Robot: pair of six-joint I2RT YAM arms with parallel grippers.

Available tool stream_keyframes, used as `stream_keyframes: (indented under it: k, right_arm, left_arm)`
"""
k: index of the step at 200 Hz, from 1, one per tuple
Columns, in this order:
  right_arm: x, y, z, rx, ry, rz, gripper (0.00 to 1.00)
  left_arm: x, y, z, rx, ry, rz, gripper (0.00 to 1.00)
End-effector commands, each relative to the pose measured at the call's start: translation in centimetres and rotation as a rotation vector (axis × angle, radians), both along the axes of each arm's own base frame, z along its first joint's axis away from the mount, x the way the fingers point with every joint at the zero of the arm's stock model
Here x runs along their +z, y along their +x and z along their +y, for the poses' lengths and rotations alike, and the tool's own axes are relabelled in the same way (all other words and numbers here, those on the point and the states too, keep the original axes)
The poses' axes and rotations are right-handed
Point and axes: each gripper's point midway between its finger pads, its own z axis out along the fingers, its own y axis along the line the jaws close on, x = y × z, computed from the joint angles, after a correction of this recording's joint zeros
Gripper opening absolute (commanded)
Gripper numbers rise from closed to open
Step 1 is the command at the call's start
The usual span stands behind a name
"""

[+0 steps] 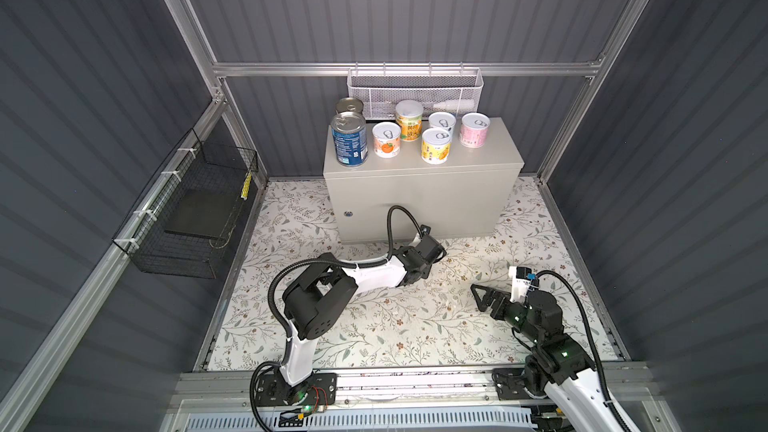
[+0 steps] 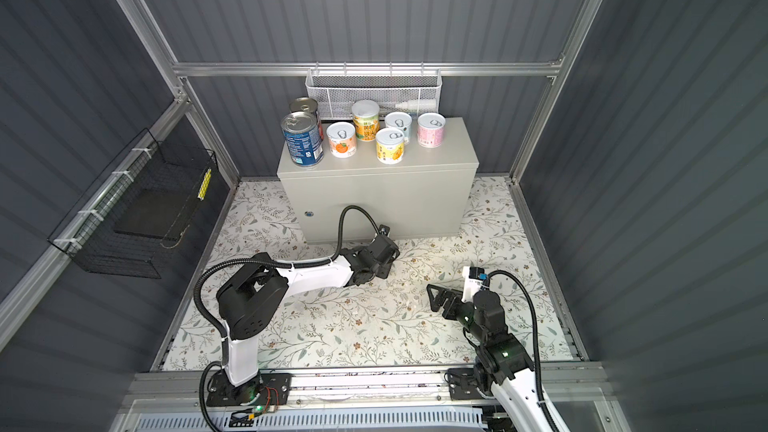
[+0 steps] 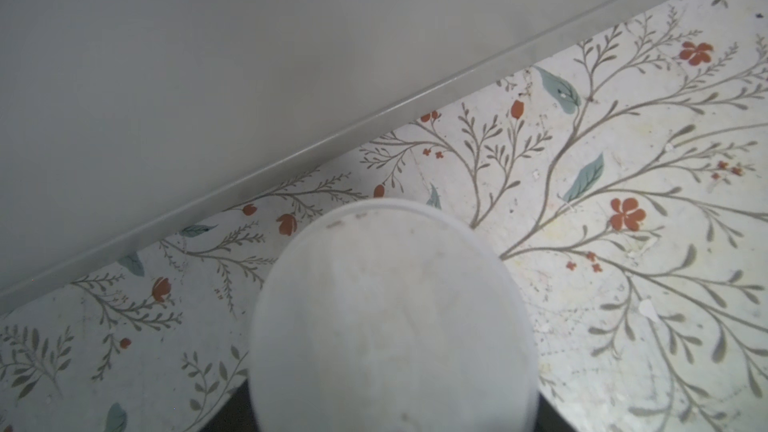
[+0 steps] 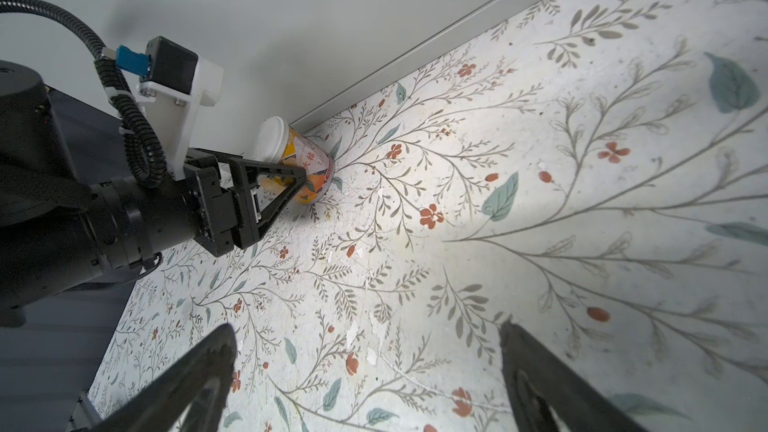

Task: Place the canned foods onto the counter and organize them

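Several cans stand upright on the beige-grey counter point(image 1: 482, 160) in both top views: two silver-lidded ones point(image 1: 349, 139) at its left end, the front one blue-labelled and the back one reddish, then small white-lidded ones with orange point(image 1: 386, 140), yellow point(image 1: 436, 145) and pink point(image 1: 474, 130) labels. On the floral floor by the counter's front stands one more can point(image 4: 313, 151), orange-labelled with a white lid point(image 3: 386, 317). My left gripper point(image 4: 301, 170) is shut on its sides and hides it in the top views point(image 1: 434, 251). My right gripper point(image 4: 365, 328) hovers open and empty over the floor, right of the left one point(image 1: 476, 290).
A white mesh basket point(image 1: 413, 91) hangs on the back rail just above the counter's cans. A black wire basket point(image 1: 195, 209) is fixed to the left wall. The floral mat point(image 1: 395, 326) covers the floor between the arms' bases.
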Motion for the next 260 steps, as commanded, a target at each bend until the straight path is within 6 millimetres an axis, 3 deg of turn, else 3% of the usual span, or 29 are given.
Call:
stream_keyframes:
  k: [1,60,105,137,204,217,222,260]
  right_arm:
    - [0.8,0.1,0.2,0.01,0.001,-0.031,0.99]
    - [0.9,0.1,0.4,0.024,0.002,-0.034,0.99]
    - [0.8,0.0,0.3,0.017,0.001,-0.029,0.99]
    - [0.7,0.0,0.2,0.013,0.001,-0.027,0.99]
    - [0.7,0.0,0.1,0.007,0.001,-0.024,0.99]
    - [0.8,0.0,0.1,0.005,0.001,-0.024,0.99]
    - [0.7,0.0,0.1,0.007,0.001,-0.023,0.99]
    - [0.7,0.0,0.0,0.003,0.002,-0.02,0.99]
  left_arm:
    - [-0.2,0.2,-0.2,-0.012,0.028,0.005,0.6]
    - [0.2,-0.3,-0.4,-0.029,-0.001,0.027,0.55]
    - [1.2,-0.5,-0.7,0.003,-0.057,0.036,0.72]
    - [2.5,0.0,-0.9,0.074,-0.123,0.031,0.73]
    - [3.3,1.3,-2.1,0.127,-0.175,0.0,0.88]
    - [2.5,1.5,-1.8,0.138,-0.139,0.008,0.88]
    - [3.6,2.2,-2.4,0.143,-0.154,-0.01,0.88]
    - [3.6,2.9,-2.6,0.162,-0.14,-0.043,0.88]
